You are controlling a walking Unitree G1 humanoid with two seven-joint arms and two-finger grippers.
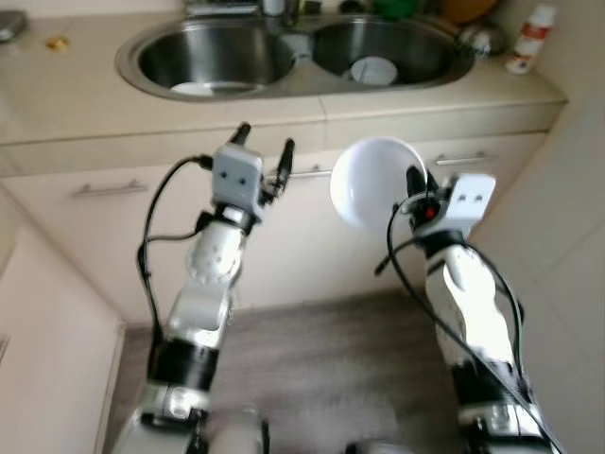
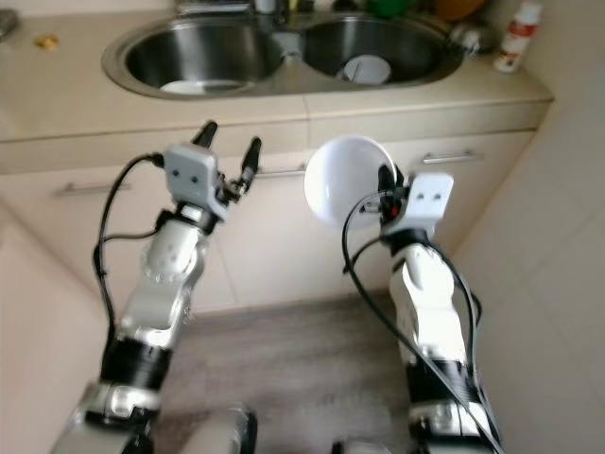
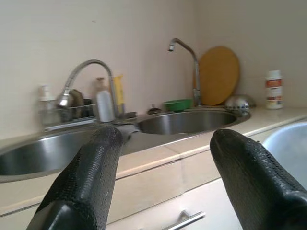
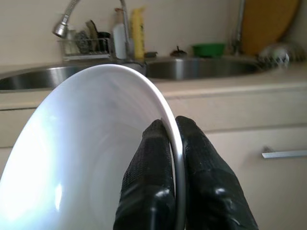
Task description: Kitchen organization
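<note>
— Where is the bowl relative to your gripper?

— My right gripper (image 4: 169,143) has the white bowl (image 1: 376,182) by its rim: one black finger sits inside the bowl, the other outside, pinched together with the rim between them. From the head camera the bowl stands at about ten o'clock from my right wrist, tipped on edge with its hollow facing the camera, in front of the cream cabinet doors (image 1: 113,203) below the counter (image 1: 66,95).

— And your other arm?

— My left gripper (image 1: 267,148) is raised beside it, at nine o'clock from the bowl and well apart from it. Its two fingers (image 3: 91,177) are spread wide with nothing between them.

— What lies ahead?

— A double steel sink (image 1: 227,61) at twelve o'clock. The left basin holds a white plate (image 1: 203,89), the right basin a flat white dish (image 1: 373,71). A white bottle with a red label (image 1: 529,40) stands on the counter at about one o'clock, beyond the sink's right end.
</note>
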